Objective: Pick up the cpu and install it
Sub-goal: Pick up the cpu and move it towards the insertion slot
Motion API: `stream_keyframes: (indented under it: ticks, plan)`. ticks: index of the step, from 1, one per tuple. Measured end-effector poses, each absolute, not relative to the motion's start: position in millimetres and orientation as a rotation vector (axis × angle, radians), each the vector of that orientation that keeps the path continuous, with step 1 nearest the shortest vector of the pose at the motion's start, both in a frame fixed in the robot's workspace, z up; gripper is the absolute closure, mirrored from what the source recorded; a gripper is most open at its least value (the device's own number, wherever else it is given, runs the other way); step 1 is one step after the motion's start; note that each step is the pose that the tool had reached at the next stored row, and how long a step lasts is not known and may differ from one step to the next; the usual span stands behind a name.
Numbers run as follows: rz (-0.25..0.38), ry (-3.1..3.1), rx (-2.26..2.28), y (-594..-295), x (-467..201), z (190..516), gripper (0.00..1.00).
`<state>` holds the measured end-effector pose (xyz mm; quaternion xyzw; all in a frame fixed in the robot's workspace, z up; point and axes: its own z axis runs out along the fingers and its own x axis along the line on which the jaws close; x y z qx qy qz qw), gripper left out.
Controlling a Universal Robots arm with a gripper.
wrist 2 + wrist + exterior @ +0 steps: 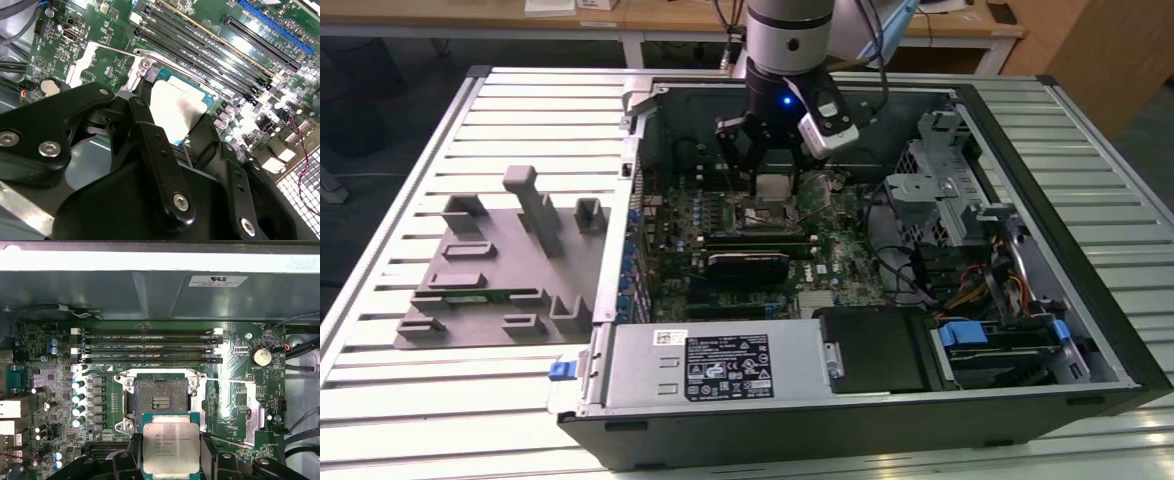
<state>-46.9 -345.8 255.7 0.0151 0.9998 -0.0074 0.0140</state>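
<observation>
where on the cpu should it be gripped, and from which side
By two opposite thin side edges, coming straight down over its flat metal top. The cpu is a thin flat square, so only the rim gives purchase. The tool pinches it that way now, near the open socket.

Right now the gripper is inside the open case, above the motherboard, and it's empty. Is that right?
Not quite: it is not empty. The gripper is inside the open case, above the motherboard, but it is shut on the cpu. The first wrist view shows the chip held between its fingers, with the socket bare.
</observation>
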Motion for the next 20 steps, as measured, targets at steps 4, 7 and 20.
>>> stream_keyframes:
  ticks: [4,7,20]
  plan:
    - [-0.023,3.113,0.047,-345.8,-46.9,255.8,0.45]
    - [-0.023,3.113,0.047,-345.2,-46.9,255.8,0.45]
    - [-0.023,3.113,0.047,-341.2,-49.2,255.2,0.45]
